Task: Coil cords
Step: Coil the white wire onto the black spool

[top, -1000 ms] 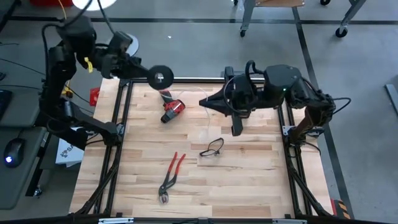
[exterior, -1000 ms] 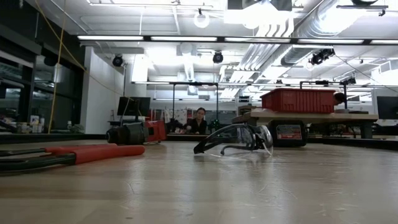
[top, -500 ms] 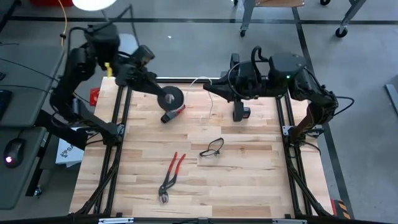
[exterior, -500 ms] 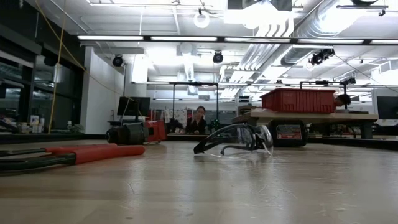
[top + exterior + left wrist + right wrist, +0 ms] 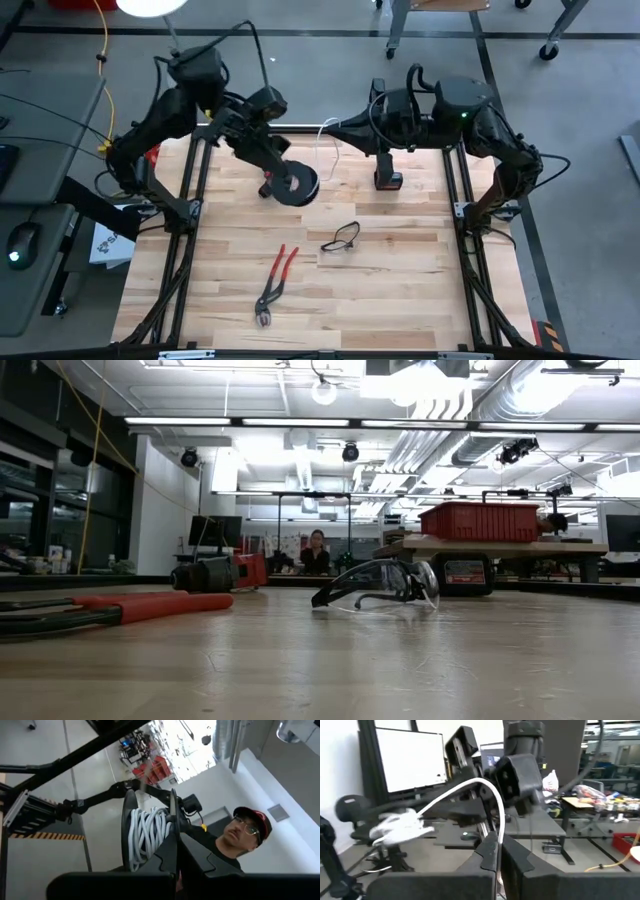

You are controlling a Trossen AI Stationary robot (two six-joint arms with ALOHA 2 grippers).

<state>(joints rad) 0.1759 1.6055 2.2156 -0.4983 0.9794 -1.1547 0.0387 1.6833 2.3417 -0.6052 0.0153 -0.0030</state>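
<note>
Coiling looks well advanced. The left gripper [image 5: 283, 172], clamped shut on the small round black spool [image 5: 296, 183], holds it high above the counter's far part with many turns of thin white cord [image 5: 146, 836] already wound. The right gripper [image 5: 333, 133] pinches the cord's short remaining loose loop.
</note>
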